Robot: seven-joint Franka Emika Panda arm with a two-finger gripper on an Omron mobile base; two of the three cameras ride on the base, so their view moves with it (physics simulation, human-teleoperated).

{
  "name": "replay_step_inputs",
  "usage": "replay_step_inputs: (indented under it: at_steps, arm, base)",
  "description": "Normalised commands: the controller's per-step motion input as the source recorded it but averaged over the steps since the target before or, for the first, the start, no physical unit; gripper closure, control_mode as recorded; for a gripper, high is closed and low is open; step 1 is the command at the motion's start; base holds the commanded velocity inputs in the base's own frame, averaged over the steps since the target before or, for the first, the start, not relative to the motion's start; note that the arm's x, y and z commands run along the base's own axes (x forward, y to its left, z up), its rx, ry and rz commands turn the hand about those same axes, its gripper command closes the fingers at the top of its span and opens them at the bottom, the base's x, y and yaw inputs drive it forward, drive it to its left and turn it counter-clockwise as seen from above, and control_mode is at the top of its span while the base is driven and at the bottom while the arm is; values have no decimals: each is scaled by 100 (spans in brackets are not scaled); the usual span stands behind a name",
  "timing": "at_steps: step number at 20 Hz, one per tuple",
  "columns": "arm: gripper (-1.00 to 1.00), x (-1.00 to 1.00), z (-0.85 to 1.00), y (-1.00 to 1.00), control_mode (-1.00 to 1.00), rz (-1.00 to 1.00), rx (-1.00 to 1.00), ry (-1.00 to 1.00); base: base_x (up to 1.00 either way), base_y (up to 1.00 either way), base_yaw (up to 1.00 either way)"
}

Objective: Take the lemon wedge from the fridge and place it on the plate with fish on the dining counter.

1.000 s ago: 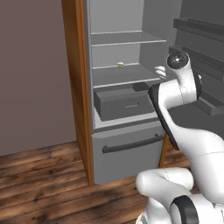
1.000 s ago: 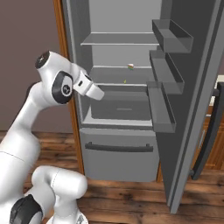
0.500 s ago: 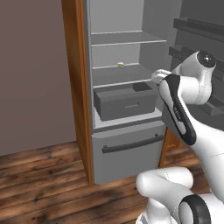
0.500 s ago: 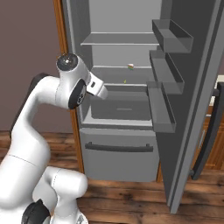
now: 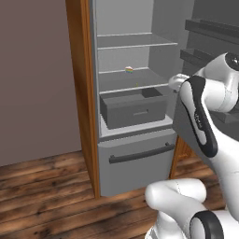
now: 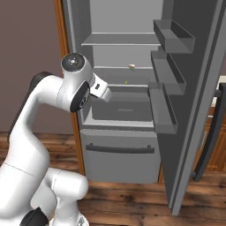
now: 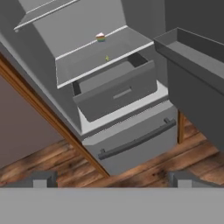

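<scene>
Room: a dark wooden plank floor and a plain brownish wall were seen to the left of the appliance.
Fridge: the tall grey fridge was found standing open between wooden side panels, its interior fully laid bare.
Door: the fridge door was swung wide to the right in the right base view, three grey door bins stacked on its inner face and a dark bar handle showing at its outer edge.
Shelves: two shelves were seen inside, an upper shelf and a middle shelf below it.
Cake slice: a slice of rainbow cake was spotted sitting on the middle shelf, towards the back, a tiny pale piece with rainbow streaks; it was picked up again in the right base view and in the hand view.
Speck: a very small yellowish speck was noted on the same shelf, nearer the front; too small to be identified.
Crisper: a grey inner drawer was seen under the middle shelf.
Lower drawer: the bottom drawer was shut, its dark horizontal handle across the front.
Gripper: the gripper was held in front of the fridge, well apart from the cake, nothing between its parts.
Fingers: the two dark fingertips were kept wide apart, nothing gripped.
</scene>
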Motion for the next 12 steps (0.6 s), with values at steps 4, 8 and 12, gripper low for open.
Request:
replay_step_inputs:
  at_steps: [4,8,12]
  arm:
    - [-100,-12,4,0,-100,0,0,7]
    - [-100,0,0,0,-100,0,0,0]
    - [-100,0,0,-7,-100,0,0,0]
  base:
    - [0,0,0]
    - [0,0,0]
    - [0,0,0]
